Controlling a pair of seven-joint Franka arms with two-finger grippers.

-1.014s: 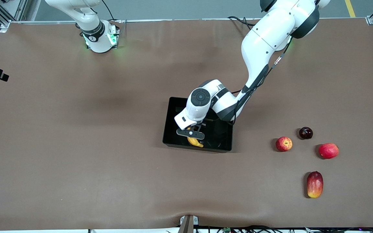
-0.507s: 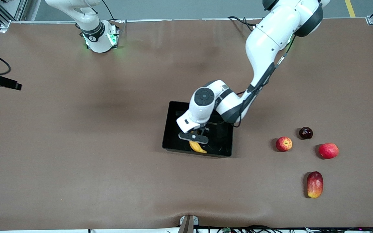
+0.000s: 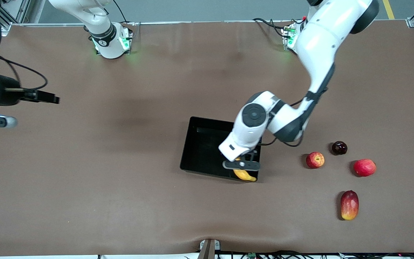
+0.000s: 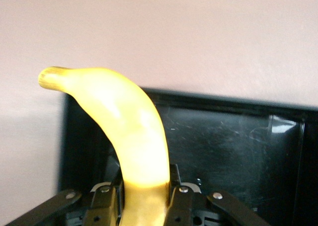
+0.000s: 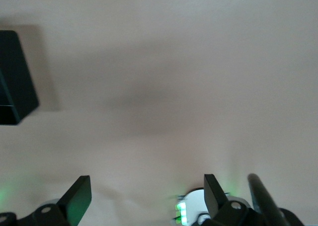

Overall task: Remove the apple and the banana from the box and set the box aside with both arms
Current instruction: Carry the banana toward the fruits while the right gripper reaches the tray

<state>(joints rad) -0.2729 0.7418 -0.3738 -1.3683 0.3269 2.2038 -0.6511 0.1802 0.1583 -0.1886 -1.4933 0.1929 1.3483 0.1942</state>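
Observation:
My left gripper [image 3: 242,168] is shut on the yellow banana [image 3: 245,175] and holds it over the black box's [image 3: 203,151] corner nearest the front camera, toward the left arm's end. In the left wrist view the fingers [image 4: 181,206] clamp the banana [image 4: 124,121] above the box [image 4: 238,146]. The box is otherwise empty. The small red apple [image 3: 315,159] lies on the table beside the box, toward the left arm's end. My right gripper [image 3: 47,97] is open and empty over bare table at the right arm's end; its wrist view [image 5: 146,196] shows the box's corner [image 5: 15,82].
Beside the apple lie a dark red plum [image 3: 339,148], a round red fruit [image 3: 364,167] and, nearer the front camera, a red-and-yellow mango [image 3: 349,205]. The brown table [image 3: 102,180] spreads wide around the box.
My left gripper has carried the banana from over the box's middle to over its corner toward the left arm's end. My right gripper has swung into view over the table.

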